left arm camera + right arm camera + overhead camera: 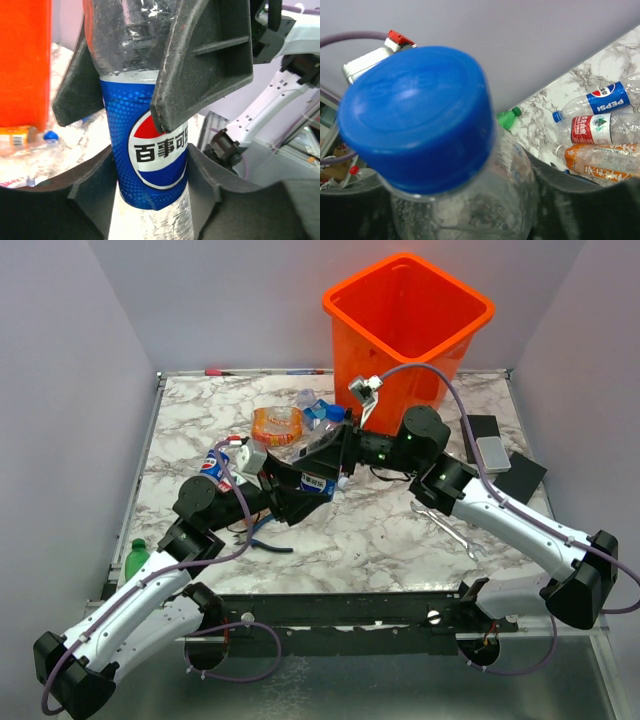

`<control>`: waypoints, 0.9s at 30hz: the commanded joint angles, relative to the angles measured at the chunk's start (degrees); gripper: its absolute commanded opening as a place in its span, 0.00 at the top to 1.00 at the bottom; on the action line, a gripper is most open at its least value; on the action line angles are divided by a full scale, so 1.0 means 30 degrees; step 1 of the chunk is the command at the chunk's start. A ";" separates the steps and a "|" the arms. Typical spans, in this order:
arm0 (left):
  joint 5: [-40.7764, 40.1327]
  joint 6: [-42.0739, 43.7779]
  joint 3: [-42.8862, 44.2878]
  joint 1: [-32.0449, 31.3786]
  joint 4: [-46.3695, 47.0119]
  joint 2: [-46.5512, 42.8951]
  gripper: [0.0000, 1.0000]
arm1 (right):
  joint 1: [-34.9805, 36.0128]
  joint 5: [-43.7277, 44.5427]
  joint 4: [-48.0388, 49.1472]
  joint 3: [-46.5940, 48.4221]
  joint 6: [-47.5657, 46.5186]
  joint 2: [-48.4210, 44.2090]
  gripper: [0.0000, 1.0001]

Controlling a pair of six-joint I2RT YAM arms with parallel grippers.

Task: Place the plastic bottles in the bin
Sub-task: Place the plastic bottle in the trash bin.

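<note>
- I am holding a clear plastic bottle with a blue Pepsi label (155, 150) above the middle of the marble desk (380, 540), my left jaws partly closed on the label.
- My right jaws are closing on its clear upper part below the blue cap (415, 115), probably taking it over, since the tall orange plastic bin (400, 370) is standing at the far right corner.
- More plastic bottles (280, 425) are lying toward the far edge.

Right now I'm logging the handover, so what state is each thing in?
held Pepsi bottle: capped, gripped by the left arm.
left jaws: shut on the held Pepsi bottle.
right jaws: closing on the held Pepsi bottle.
bin: upright, open-topped.
loose bottles: lying on the table.
</note>
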 commanded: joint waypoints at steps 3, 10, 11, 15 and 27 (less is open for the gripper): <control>0.0465 -0.1019 -0.0181 -0.0091 0.1407 0.0550 0.18 | 0.0125 -0.1500 -0.0113 0.1400 0.0463 0.0547 0.56; 0.0754 -0.1145 -0.0151 -0.0098 0.1612 0.0739 0.23 | 0.0493 -0.2167 -0.0642 0.2866 0.0416 0.1693 0.62; 0.0753 -0.1145 -0.0130 -0.0119 0.1650 0.0790 0.32 | 0.0592 -0.2208 -0.0848 0.3161 0.0338 0.1884 0.61; 0.0357 -0.1145 -0.0196 -0.0149 0.1733 0.0837 0.66 | 0.0824 -0.1725 -0.2170 0.3813 -0.0125 0.2102 0.30; -0.1183 -0.1885 -0.1322 -0.0191 0.3352 -0.0742 0.75 | 0.0810 0.6544 -0.4697 0.3505 -0.2149 -0.2429 0.08</control>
